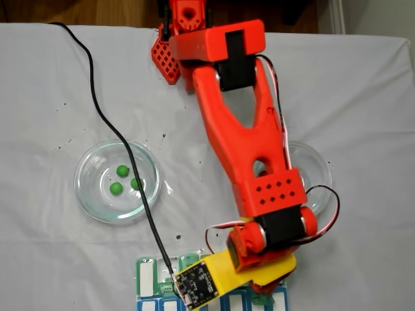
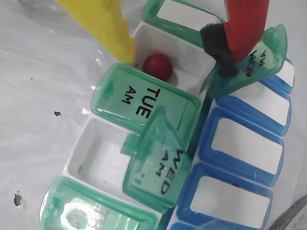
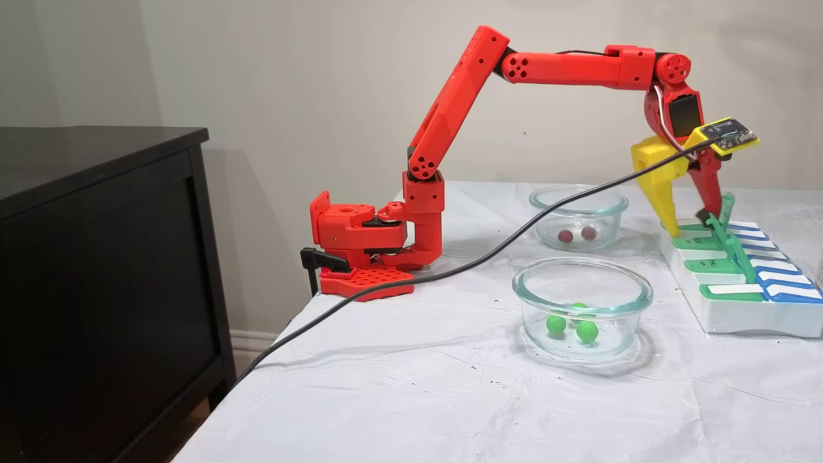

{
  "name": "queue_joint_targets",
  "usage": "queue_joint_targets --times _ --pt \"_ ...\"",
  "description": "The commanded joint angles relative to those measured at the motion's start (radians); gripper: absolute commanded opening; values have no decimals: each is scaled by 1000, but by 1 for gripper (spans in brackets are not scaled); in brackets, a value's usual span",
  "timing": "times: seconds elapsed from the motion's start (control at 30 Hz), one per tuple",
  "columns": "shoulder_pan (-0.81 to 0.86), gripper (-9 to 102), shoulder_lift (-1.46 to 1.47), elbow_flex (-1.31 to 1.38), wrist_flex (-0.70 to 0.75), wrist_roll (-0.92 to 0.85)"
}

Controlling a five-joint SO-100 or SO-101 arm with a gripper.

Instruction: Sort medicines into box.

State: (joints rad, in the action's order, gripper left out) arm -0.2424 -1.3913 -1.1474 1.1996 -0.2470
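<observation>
Red and round, one medicine ball [image 2: 157, 66] lies in the open MON compartment of the pill box [image 2: 115, 158], just beside the yellow finger [image 2: 103, 24] in the wrist view. The gripper [image 3: 689, 223] hangs over that end of the box with its jaws spread wide and nothing between them; the red finger [image 2: 242, 26] seems to touch the raised MON lid [image 2: 259, 64], though the angle makes this hard to judge. WED lid [image 2: 160, 165] stands open, TUE lid [image 2: 139, 98] shut. Three green balls [image 3: 572, 326] sit in the near glass dish [image 3: 582, 283], two red balls [image 3: 577, 235] in the far dish [image 3: 578, 200].
</observation>
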Motion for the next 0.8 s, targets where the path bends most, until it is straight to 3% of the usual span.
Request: queue_joint_targets --times 0.0,0.13,0.43,0.53,0.77 --pt "-17 31 -123 63 15 9" --pt "-31 26 -183 46 60 9" --pt "-118 2 -311 46 267 20" --pt "-163 0 -374 20 307 0" --pt "-313 0 -445 -106 357 -281"
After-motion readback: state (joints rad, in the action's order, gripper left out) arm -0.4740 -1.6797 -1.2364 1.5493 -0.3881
